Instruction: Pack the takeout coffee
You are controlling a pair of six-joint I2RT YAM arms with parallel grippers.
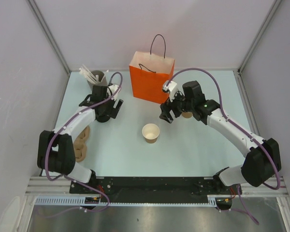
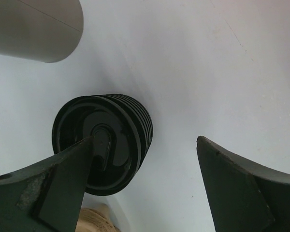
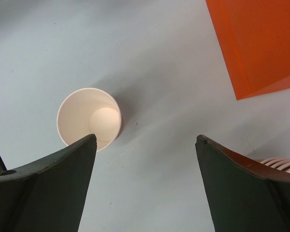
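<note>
The takeout coffee's tan paper cup [image 1: 151, 133] stands upright mid-table, its pale inside showing from above. In the right wrist view the same cup [image 3: 89, 118] sits just beyond my left fingertip. My right gripper [image 1: 166, 115] [image 3: 145, 137] hovers open to the cup's upper right, with only bare table between its fingers. A stack of black lids [image 2: 106, 145] lies at far left. My left gripper [image 1: 108, 107] [image 2: 145, 140] hangs open over it; one fingertip overlaps the top lid and nothing is held.
An orange paper bag [image 1: 152, 77] [image 3: 261, 43] stands open at the back centre. A grey cup [image 1: 97, 76] [image 2: 38, 29] of white sticks is at the back left. Stacked tan cups [image 1: 186, 114] [image 3: 282, 164] sit beside my right gripper. Tan cardboard pieces [image 1: 81, 142] lie by the left arm.
</note>
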